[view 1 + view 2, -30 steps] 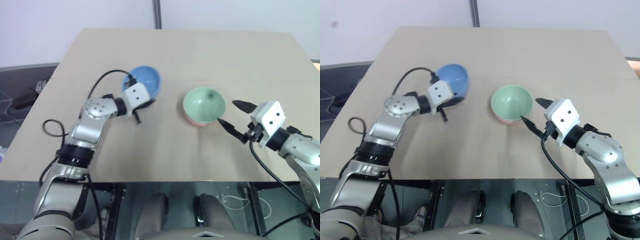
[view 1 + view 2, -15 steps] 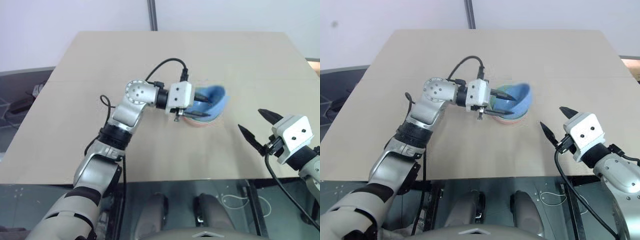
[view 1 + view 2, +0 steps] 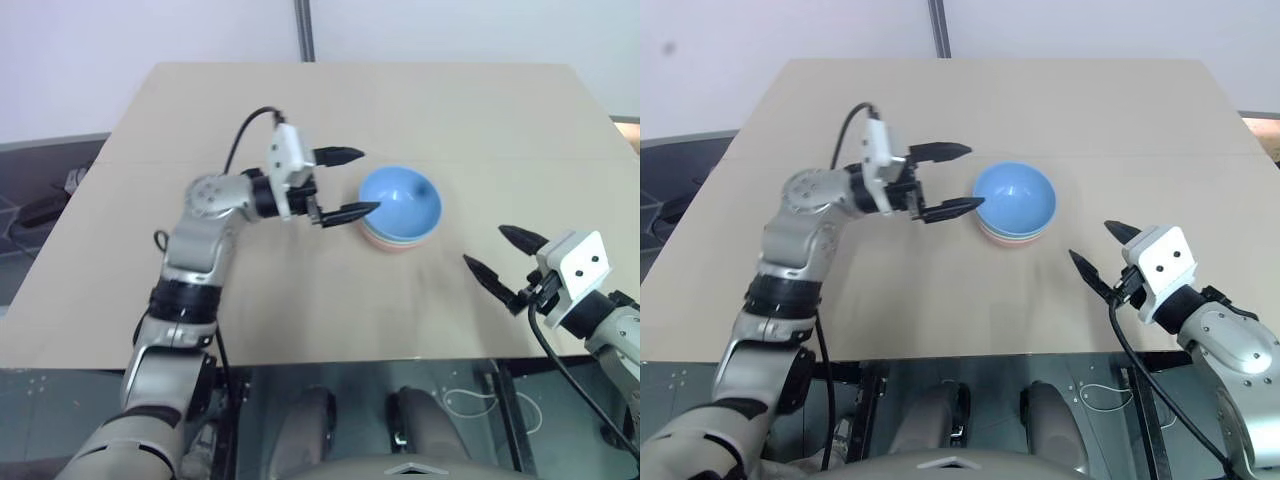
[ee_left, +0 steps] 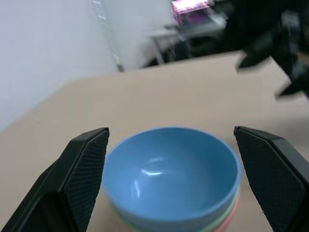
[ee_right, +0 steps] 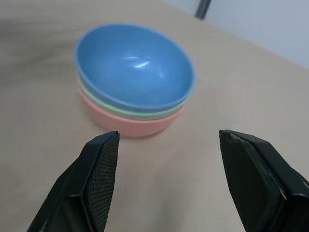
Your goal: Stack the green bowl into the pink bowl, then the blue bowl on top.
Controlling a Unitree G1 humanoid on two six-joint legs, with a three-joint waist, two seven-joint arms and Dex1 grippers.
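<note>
The tabletop (image 3: 300, 290) carries one stack near its middle: the pink bowl (image 5: 130, 123) at the base, the green bowl (image 5: 145, 114) nested in it, the blue bowl (image 3: 400, 203) on top, upright. The left tool (image 3: 345, 184) sits just beside the stack, its fingers spread wide, holding nothing. The right tool (image 3: 494, 258) hovers apart on the other side, open and empty.
</note>
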